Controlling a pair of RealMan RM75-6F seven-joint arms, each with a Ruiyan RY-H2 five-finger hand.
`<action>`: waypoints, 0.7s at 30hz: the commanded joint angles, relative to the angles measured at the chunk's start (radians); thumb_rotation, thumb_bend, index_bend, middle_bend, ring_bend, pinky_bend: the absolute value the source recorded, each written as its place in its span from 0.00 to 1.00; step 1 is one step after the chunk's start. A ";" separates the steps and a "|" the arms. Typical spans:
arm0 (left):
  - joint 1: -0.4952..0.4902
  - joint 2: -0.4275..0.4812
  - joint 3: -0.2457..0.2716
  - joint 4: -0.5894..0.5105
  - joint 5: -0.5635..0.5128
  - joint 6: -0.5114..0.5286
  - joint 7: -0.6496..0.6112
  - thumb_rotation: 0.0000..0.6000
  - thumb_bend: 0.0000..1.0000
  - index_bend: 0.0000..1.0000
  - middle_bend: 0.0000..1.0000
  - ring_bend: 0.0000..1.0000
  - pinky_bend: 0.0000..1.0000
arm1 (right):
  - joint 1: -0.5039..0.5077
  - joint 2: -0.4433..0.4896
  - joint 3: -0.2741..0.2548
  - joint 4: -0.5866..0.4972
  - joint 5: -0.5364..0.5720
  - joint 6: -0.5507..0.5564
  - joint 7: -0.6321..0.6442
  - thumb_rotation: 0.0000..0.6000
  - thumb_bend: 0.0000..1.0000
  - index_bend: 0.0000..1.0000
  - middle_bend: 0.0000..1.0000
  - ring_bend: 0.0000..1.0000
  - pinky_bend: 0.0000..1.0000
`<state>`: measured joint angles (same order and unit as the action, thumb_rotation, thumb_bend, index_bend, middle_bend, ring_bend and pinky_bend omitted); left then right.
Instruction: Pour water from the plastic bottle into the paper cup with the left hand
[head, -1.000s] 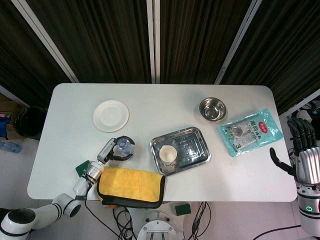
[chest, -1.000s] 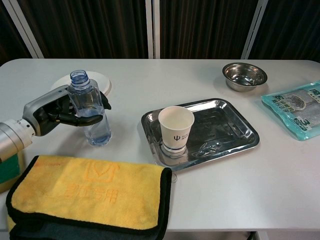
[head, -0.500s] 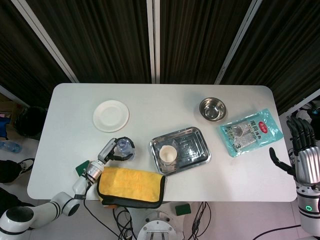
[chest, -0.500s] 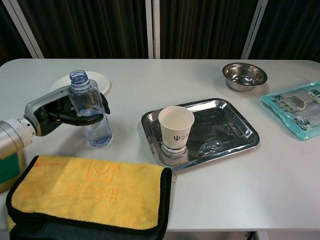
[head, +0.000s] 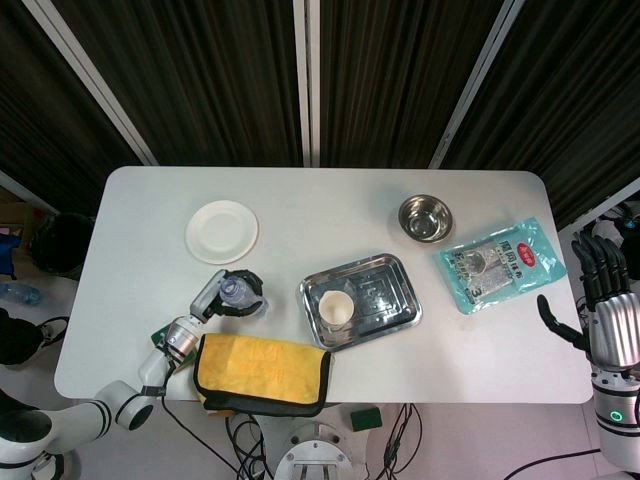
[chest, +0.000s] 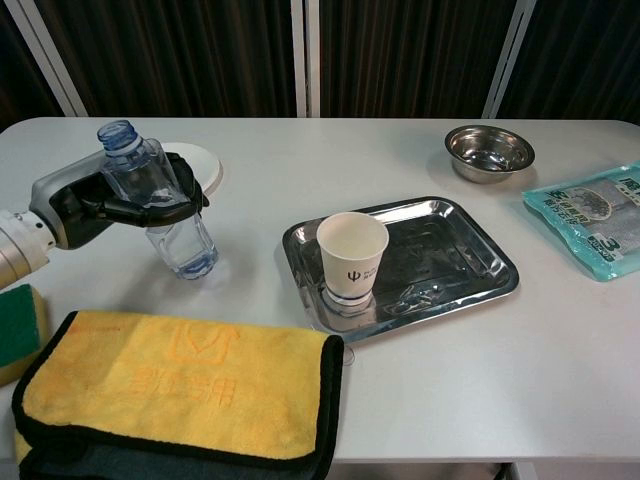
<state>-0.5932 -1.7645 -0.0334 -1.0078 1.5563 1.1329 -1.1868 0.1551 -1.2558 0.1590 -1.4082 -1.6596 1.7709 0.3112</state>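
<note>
1. Left hand (chest: 95, 205) grips the plastic bottle (chest: 160, 212), dark fingers (chest: 150, 212) wrapped round its middle. Bottle uncapped, tilted with the neck leaning toward the table's left edge, base lifted off the table (chest: 450, 350); a little water sits in the bottom. It hangs over the front-left part of the table, behind the yellow towel (chest: 180, 395).
2. Paper cup (chest: 352, 256) stands upright in the near-left corner of the steel tray (chest: 455, 260), around the table's middle. A small dark printed mark shows on the cup wall; not readable as text.
3. Towel bears a faint orange emblem and characters, too faint to read.
4. Teal packet (head: 502, 263) near the right edge: red badge and white characters, illegible.
5. Steel bowl (chest: 489, 151) toward the back right; white plate (head: 222, 231) back left; green sponge (chest: 20, 325) at the front-left edge.
6. Right hand (head: 600, 300) off the right edge, fingers apart, holding nothing.
</note>
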 joint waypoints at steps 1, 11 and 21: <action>-0.003 0.022 0.000 -0.032 0.000 -0.002 0.027 1.00 0.43 0.68 0.58 0.37 0.38 | 0.000 -0.001 -0.001 0.001 -0.001 0.000 0.000 1.00 0.34 0.00 0.00 0.00 0.00; -0.010 0.055 -0.009 -0.078 -0.007 -0.003 0.183 1.00 0.45 0.75 0.63 0.42 0.42 | -0.004 0.006 0.003 -0.003 0.001 0.009 0.007 1.00 0.34 0.00 0.00 0.00 0.00; -0.034 0.141 -0.027 -0.200 -0.032 -0.043 0.483 1.00 0.45 0.79 0.70 0.48 0.47 | -0.003 0.005 0.006 0.003 0.007 0.006 0.012 1.00 0.34 0.00 0.00 0.00 0.00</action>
<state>-0.6165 -1.6541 -0.0530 -1.1645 1.5378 1.1106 -0.7725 0.1521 -1.2509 0.1645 -1.4053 -1.6525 1.7768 0.3235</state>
